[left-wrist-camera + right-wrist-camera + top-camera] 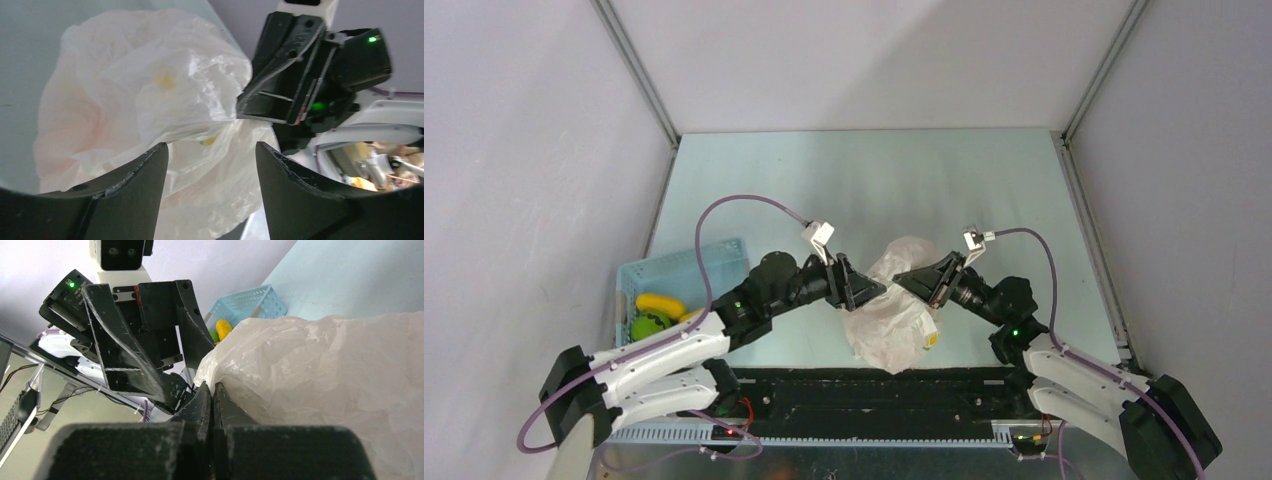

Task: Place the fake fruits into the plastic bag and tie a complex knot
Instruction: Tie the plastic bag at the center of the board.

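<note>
The plastic bag sits bulging on the table between my two arms, crinkly white with faint yellow marks. A peach tint of the fake fruits shows through its skin. My left gripper is open at the bag's left side, its fingers spread with loose plastic lying between them, not pinched. My right gripper is shut on a fold of the plastic bag at its upper edge, and its closed tips face the left gripper closely. The knot is out of view.
A light blue slatted basket stands at the left of the table, holding a yellow fruit and a green one. Grey walls enclose the table on three sides. A black rail runs along the near edge.
</note>
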You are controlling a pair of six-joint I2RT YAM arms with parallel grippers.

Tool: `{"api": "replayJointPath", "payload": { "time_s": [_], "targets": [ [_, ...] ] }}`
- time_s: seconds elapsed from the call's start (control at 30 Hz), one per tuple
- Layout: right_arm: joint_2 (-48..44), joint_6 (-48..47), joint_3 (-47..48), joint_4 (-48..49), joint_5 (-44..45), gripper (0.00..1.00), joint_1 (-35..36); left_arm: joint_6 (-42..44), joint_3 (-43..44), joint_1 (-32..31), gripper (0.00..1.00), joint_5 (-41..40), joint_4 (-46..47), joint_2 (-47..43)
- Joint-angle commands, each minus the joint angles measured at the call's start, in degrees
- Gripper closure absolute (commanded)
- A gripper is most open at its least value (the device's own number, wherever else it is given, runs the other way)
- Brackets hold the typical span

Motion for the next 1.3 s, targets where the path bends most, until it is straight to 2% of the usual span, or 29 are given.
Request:
{"api": "replayJointPath", "payload": {
  "time_s": [0.0,0.1,0.2,0.27,0.8,0.93,1.17,1.27],
  "targets": [
    [-0.61,0.72,-0.29,4.20,-1.28,1.00,-0.28,-8.25,1.32,1.34,0.29,5.18,2.64,-1.48],
    [-0.42,0.88,-0.26,5.04,-1.66,1.00,-0.24,-9.73,3.06,2.05,0.29,5.87,0.87,-0.64],
    [-0.47,1.18,-0.42,5.56,-1.61,1.00,-0.22,-10.28,4.13,2.25,0.36,5.95,-0.83,-0.14],
    [-0.49,1.40,-0.53,5.84,-1.61,1.00,-0.26,-10.36,4.56,2.23,0.37,6.40,-0.97,-0.05],
    [6.11,6.68,-2.11,19.81,-7.39,1.00,-1.30,-16.25,5.36,3.99,0.36,7.75,3.56,5.96],
    [6.07,6.55,-2.16,19.40,-7.12,1.00,-1.40,-17.24,4.57,4.06,0.44,8.90,6.57,6.41],
    [5.00,6.11,-2.26,17.81,-6.70,1.00,-1.76,-18.89,2.50,4.46,0.50,11.37,11.77,6.42],
    [4.73,6.03,-2.25,17.34,-6.65,1.00,-1.82,-18.98,2.18,4.68,0.56,11.07,11.51,5.98]
  ]
}}
